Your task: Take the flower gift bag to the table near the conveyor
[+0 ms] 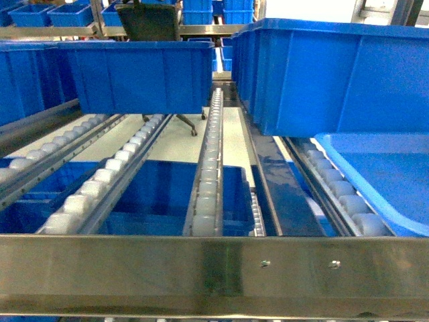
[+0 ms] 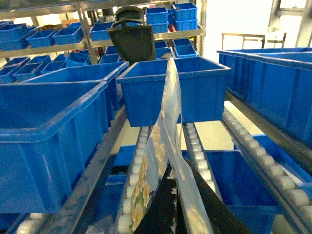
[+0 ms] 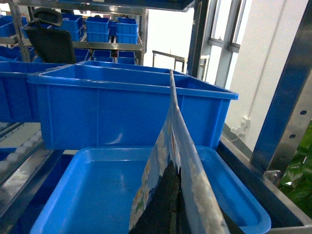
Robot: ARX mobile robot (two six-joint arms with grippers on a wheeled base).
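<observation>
Well, the gift bag (image 2: pixel 165 161) isn't in view above the conveyor (image 1: pixel 208 168), both arms seemingly holding nothing; no table visible yet.

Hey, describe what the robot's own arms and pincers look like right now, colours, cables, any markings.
Very little shows. The head view catches no arm. Each wrist view shows only a matte black part at its bottom edge, the left pincer and the right pincer, with long, pale silvery, tapering fingers rising from it. No cables or markings can be made out.
</observation>
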